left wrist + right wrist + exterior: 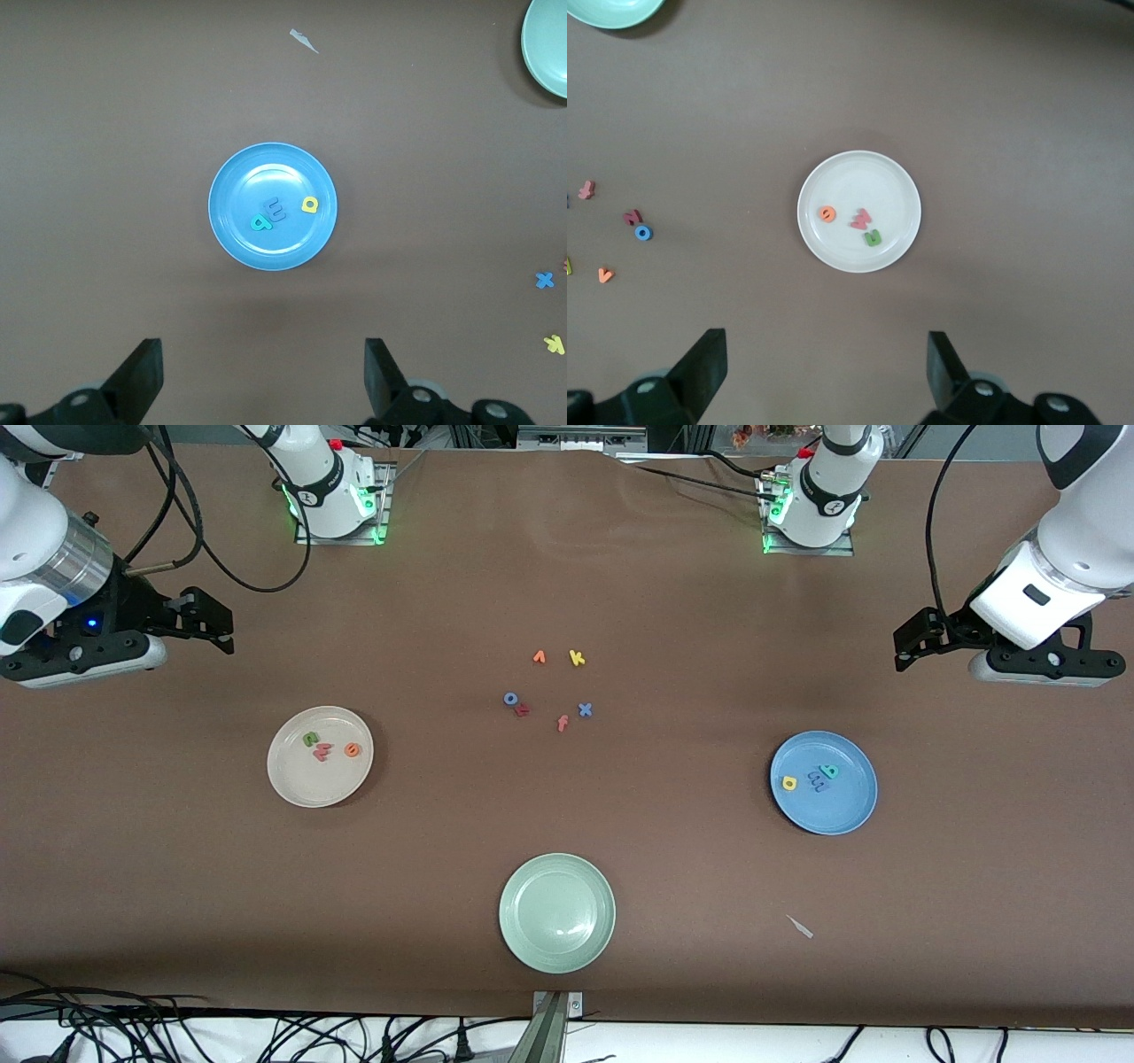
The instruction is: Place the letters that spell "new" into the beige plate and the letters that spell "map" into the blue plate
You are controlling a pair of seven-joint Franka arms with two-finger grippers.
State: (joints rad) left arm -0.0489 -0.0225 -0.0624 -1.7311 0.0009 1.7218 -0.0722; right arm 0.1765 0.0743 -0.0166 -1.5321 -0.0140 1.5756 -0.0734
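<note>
Green n (310,738), red w (322,752), orange e (353,750) flat in beige plate (301,788); teal a (829,771), blue m (817,784), yellow p (789,783) in blue plate (842,815)

Matt brown cloth-like table cover (567,584), glossy smooth glazed beige plate (292,784), blue plate (846,810) and pale green plate (556,913), matt foam letters (549,686).

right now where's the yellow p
The yellow p lies in the blue plate, toward the left arm's end of the table, beside the periwinkle m and teal a.
</note>
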